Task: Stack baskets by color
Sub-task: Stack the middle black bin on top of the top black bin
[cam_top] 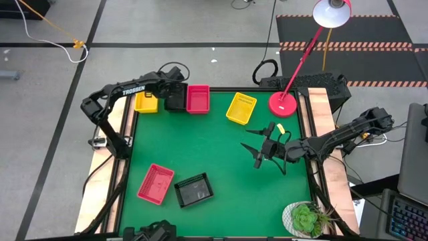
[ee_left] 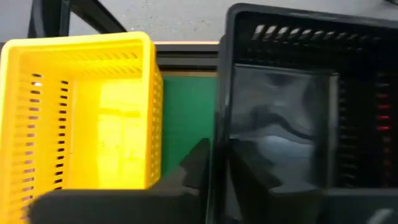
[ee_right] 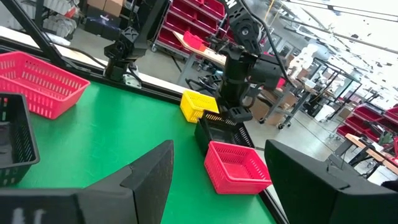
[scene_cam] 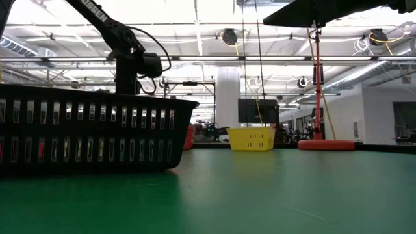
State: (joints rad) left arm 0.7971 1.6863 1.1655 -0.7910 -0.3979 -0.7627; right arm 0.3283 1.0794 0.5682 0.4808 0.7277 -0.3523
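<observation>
Pretty bright overall, lit mostly from ceiling strip lights [scene_cam: 195,26] that blow out a bit in the low view. Soft shadows on the green table [cam_top: 221,154]. The left wrist view is blurry up close, with glare on the black basket [ee_left: 280,130].

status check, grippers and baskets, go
Left gripper over black basket, far edge. Right gripper open, empty, mid-table. Yellow basket beside black. Nothing blocking.

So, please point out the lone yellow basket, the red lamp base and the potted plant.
lone yellow basket [cam_top: 241,108], high view, on its slotted floor.
red lamp base [cam_top: 283,103], high view, middle of the round disc.
potted plant [cam_top: 306,218], high view, on its green leaves.
</observation>
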